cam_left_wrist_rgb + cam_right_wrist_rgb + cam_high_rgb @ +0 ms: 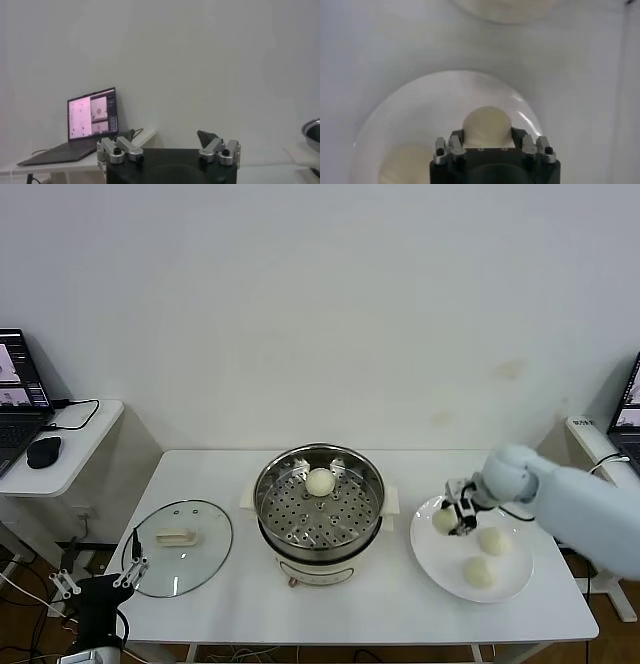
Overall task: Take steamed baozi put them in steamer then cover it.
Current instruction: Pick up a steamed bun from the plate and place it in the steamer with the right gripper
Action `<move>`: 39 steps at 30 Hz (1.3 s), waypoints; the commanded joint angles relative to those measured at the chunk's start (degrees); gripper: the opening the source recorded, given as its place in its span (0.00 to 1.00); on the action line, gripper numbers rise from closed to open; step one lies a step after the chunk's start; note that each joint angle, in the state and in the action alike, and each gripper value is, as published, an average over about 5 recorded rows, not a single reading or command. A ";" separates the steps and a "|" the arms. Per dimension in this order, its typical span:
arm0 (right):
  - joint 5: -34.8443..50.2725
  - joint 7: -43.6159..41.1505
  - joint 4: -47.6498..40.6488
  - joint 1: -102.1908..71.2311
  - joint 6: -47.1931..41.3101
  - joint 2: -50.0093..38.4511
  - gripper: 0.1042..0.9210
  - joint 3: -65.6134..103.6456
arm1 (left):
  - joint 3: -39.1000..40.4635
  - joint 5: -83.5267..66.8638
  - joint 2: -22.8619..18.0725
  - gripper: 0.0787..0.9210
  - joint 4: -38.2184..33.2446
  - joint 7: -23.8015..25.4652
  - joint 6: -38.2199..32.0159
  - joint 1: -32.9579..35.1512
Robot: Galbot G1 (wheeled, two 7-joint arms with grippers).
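Now | right tool (455,517) grips baozi (444,521) over plate (438,563) | left tool (98,578) open

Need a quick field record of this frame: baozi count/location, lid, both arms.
baozi in steamer: one, on the perforated tray of the steamer
baozi on or over plate: three; one at the right gripper, two loose on the plate
cover: off, flat on the table left of the steamer
right gripper: raised over the plate, jaws closed on a bun
left gripper: parked off the table's front left corner
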 commanded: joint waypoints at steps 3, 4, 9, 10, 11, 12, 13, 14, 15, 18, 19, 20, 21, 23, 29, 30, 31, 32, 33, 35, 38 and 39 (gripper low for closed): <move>16.81 -0.44 8.18 31.87 -4.53 0.09 0.61 -15.27 | 0.40 -0.10 0.20 0.88 0.25 -0.03 -0.02 -0.29; 18.94 -0.05 8.94 34.41 -5.44 1.47 0.61 -16.84 | 0.49 -0.10 0.26 0.88 0.26 -0.03 -0.02 -0.36; 28.47 3.68 10.69 41.08 -10.40 10.96 0.61 -20.25 | 0.50 -0.07 0.30 0.88 0.28 -0.04 -0.06 -0.85; 29.88 4.59 10.60 40.68 -11.41 12.89 0.61 -20.14 | 0.46 -0.06 0.26 0.88 0.28 -0.06 -0.07 -0.90; 31.26 5.68 10.44 39.97 -12.53 14.92 0.61 -19.95 | 0.42 -0.04 0.20 0.88 0.27 -0.09 -0.10 -0.91; 32.43 6.76 10.20 39.00 -13.68 16.88 0.62 -19.68 | 0.35 0.00 0.14 0.88 0.25 -0.10 -0.15 -0.91; 33.21 7.69 9.94 37.88 -14.65 18.47 0.62 -19.37 | 0.26 0.03 0.07 0.88 0.25 -0.12 -0.21 -0.89; 33.98 8.86 9.54 36.47 -15.70 20.50 0.62 -19.02 | 0.15 0.04 -0.01 0.88 0.25 -0.15 -0.28 -0.87; 34.52 9.91 9.11 35.13 -16.58 22.43 0.62 -18.76 | 0.02 0.06 -0.09 0.88 0.28 -0.17 -0.33 -0.89; 35.72 13.00 7.22 31.25 -18.89 28.20 0.62 -18.40 | -0.34 0.02 -0.39 0.88 0.46 -0.19 -0.39 -1.11; 36.16 13.95 6.44 30.14 -19.55 29.93 0.62 -18.38 | -0.41 0.03 -0.49 0.88 0.50 -0.18 -0.39 -1.20; 36.63 14.85 5.61 29.11 -20.28 31.38 0.62 -18.34 | -0.45 0.04 -0.59 0.88 0.52 -0.17 -0.38 -1.28; 37.06 15.64 4.79 28.13 -20.82 32.85 0.62 -18.29 | -0.48 0.05 -0.67 0.88 0.50 -0.16 -0.37 -1.35; 37.60 16.81 3.31 26.42 -21.58 35.12 0.62 -18.27 | -0.52 0.07 -0.83 0.88 0.46 -0.12 -0.35 -1.53; 36.27 18.27 -0.71 22.01 -21.79 38.85 0.63 -19.34 | -0.53 0.13 -1.11 0.88 0.80 -0.13 -0.37 -1.75; 35.97 18.39 -1.32 21.13 -21.78 39.22 0.63 -19.35 | -0.56 0.13 -1.10 0.88 0.87 -0.16 -0.42 -1.68; 35.67 18.51 -1.91 20.29 -21.78 39.55 0.63 -19.33 | -0.60 0.13 -1.08 0.88 0.94 -0.19 -0.47 -1.61; 35.36 18.53 -2.36 19.63 -21.77 39.81 0.63 -19.27 | -0.65 0.13 -1.05 0.88 0.99 -0.20 -0.52 -1.56; 35.03 18.54 -2.90 18.88 -21.76 40.09 0.63 -19.21 | -0.71 0.12 -1.02 0.88 1.02 -0.22 -0.57 -1.50; 34.45 18.56 -3.80 17.90 -21.75 40.53 0.63 -19.16 | -0.80 0.12 -0.99 0.88 1.00 -0.22 -0.63 -1.47; 33.48 18.53 -5.26 16.69 -21.73 41.15 0.63 -19.10 | -0.82 0.11 -1.03 0.88 0.82 -0.21 -0.64 -1.53; 33.03 18.48 -5.78 16.30 -21.73 41.32 0.63 -19.09 | -0.79 0.11 -1.05 0.88 0.78 -0.21 -0.64 -1.55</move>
